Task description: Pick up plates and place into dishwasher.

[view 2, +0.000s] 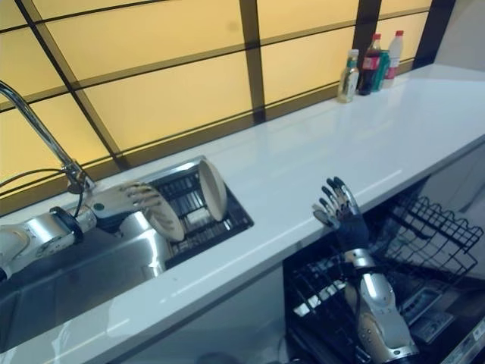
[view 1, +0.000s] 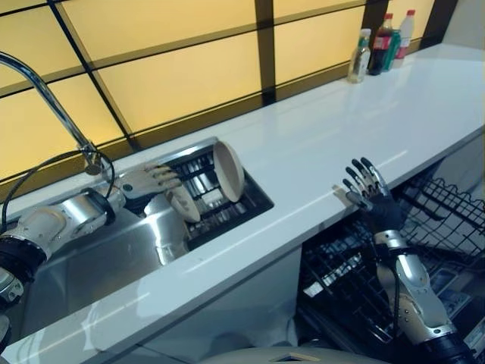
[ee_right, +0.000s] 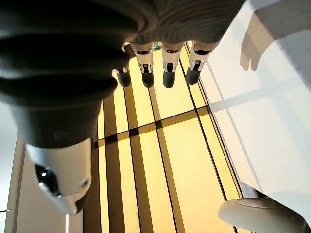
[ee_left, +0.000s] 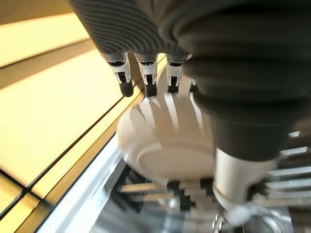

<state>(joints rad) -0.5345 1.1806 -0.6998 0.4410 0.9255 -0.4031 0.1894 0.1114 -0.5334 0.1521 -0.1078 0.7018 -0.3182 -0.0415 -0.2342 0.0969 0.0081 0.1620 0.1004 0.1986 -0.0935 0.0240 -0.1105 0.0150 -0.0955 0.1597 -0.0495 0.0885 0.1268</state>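
Observation:
Two pale plates stand on edge in the sink's dark rack (view 1: 227, 212). The larger plate (view 1: 229, 171) leans at the rack's far end; the right wrist view catches its rim (ee_right: 262, 216). A smaller plate (view 1: 182, 203) sits closer to my left hand (view 1: 148, 182), which reaches in over the sink. That hand's fingers (ee_left: 148, 82) are straight just above the plate (ee_left: 170, 145), casting shadows on it, with the thumb (ee_left: 238, 189) below it. My right hand (view 1: 367, 189) is open, fingers (ee_right: 167, 73) pointing up, at the counter's front edge above the open dishwasher rack (view 1: 439, 205).
A curved faucet (view 1: 45, 98) rises at the sink's left. Bottles (view 1: 379, 49) stand at the far right of the white counter (view 1: 341, 129). A yellow panelled wall (view 1: 189, 68) backs the counter. The dishwasher's lower rack (view 1: 333, 280) sits pulled out under the counter.

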